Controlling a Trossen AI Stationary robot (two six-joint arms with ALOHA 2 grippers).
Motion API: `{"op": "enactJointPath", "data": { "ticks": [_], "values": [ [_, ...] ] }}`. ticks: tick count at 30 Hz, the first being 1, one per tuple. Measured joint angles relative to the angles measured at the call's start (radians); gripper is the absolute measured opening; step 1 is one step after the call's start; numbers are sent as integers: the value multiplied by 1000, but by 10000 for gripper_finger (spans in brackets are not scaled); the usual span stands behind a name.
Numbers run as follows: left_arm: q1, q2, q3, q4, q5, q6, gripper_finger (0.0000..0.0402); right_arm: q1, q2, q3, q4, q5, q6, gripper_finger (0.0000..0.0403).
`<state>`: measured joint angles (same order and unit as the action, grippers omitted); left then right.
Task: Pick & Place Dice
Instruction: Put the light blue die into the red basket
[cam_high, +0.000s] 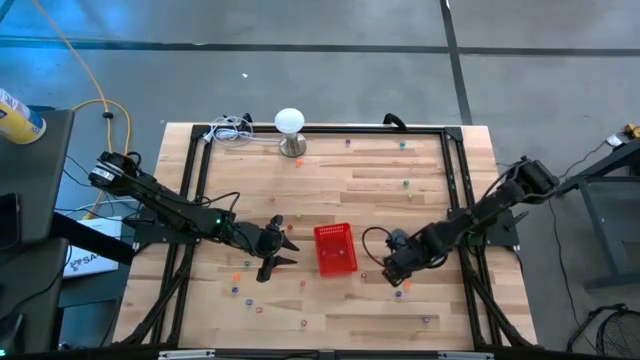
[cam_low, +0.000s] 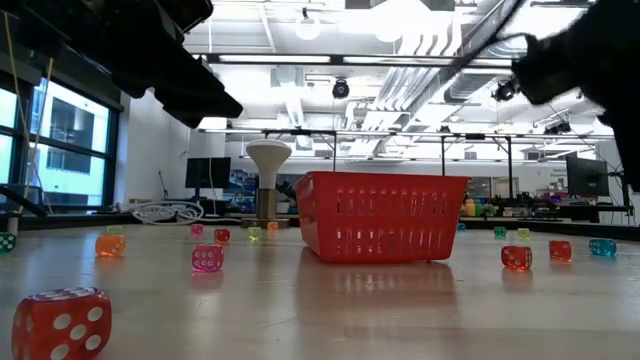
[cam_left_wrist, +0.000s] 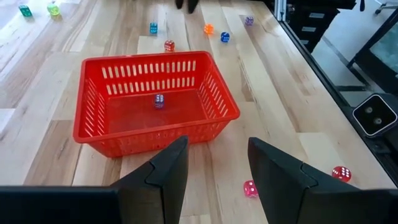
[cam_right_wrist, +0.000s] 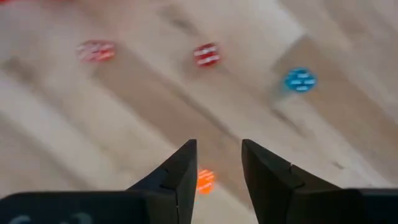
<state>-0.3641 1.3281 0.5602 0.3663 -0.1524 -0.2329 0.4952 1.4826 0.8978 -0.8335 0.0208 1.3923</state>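
Many tiny dice in mixed colours lie scattered across the wooden table, most well apart from one another. One purple die rests inside the red basket, near its middle. Several lie near the basket's 7 o'clock side, others toward 1 o'clock. A red die with white pips sits upright, close to the low camera.

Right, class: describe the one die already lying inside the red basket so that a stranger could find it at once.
Start at the red basket in the middle of the wooden table, between the two arms. On its floor, near the middle, lies a single purple die. It is the only die inside the basket; all the others lie scattered on the bare wood.
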Motion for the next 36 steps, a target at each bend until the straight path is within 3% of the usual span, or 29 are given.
{"op": "enactJointPath", "data": {
  "ticks": [12, 22, 36],
  "values": [
    [0, 0, 0, 1, 0, -27, 162, -107, 0, -95, 10, 31, 19, 119],
    [0, 0, 0, 1, 1, -20, 162, -112, 0, -95, 9, 31, 16, 176],
    [-1, 0, 0, 1, 4, -20, 162, -117, 0, -120, 10, 74, 332, 182]
  ]
}}
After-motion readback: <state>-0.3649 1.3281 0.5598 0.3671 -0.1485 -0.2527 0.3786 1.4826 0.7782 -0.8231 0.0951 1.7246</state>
